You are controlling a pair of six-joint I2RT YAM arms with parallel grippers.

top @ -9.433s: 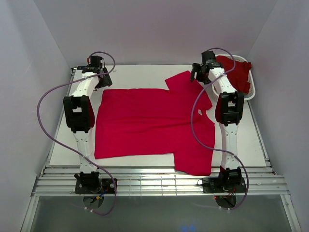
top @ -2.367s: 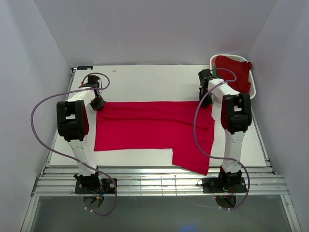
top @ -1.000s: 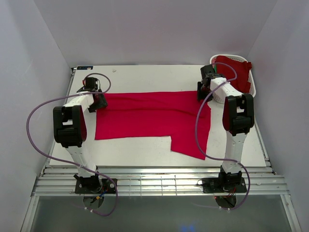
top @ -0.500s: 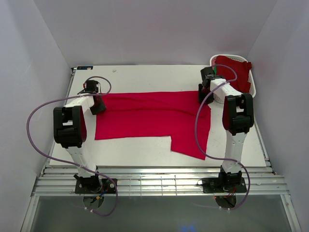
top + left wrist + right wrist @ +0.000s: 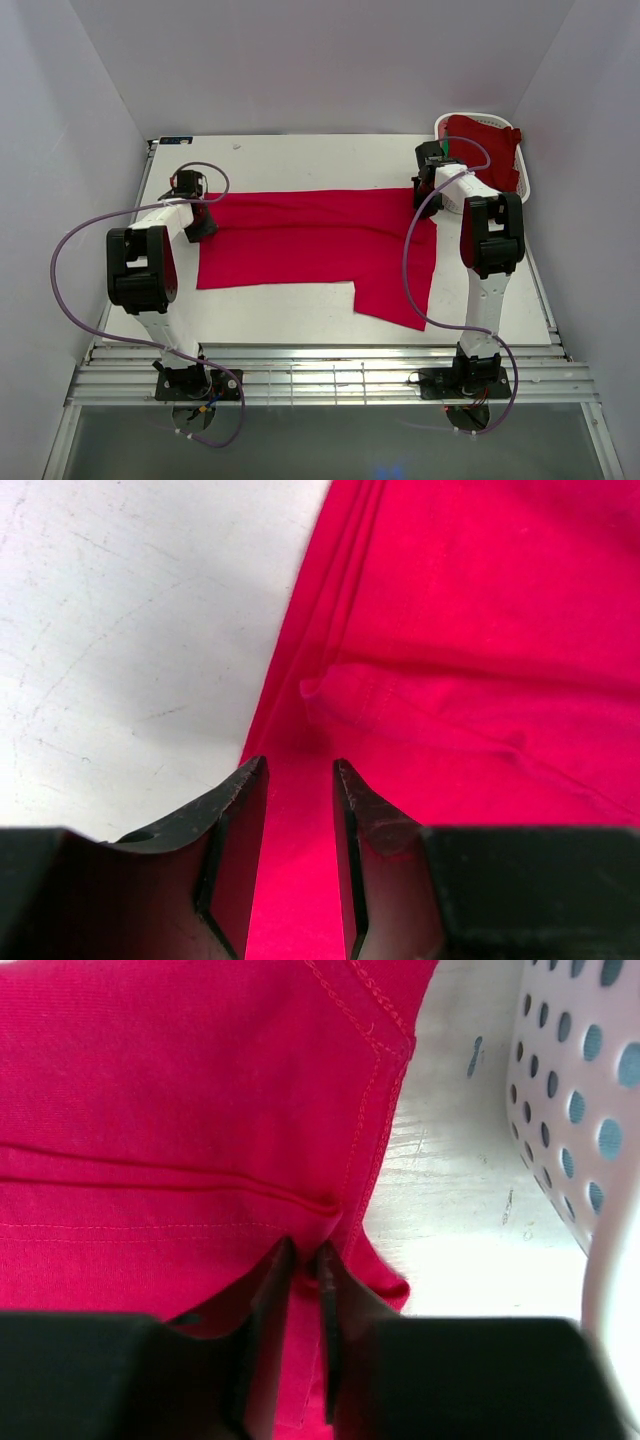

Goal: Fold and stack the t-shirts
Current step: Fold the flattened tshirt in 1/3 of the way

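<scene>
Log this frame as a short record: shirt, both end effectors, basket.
shirt: crimson shirt flat on table, folded lengthwise, one sleeve sticking out toward near edge
left end effector: jaws apart, down at shirt's left edge
right end effector: pinching a fold at shirt's far right corner
basket: far right of table, dark red cloth inside
stack: none yet

White table [image 5: 300, 160] between plain pale walls [image 5: 320, 60].
</scene>
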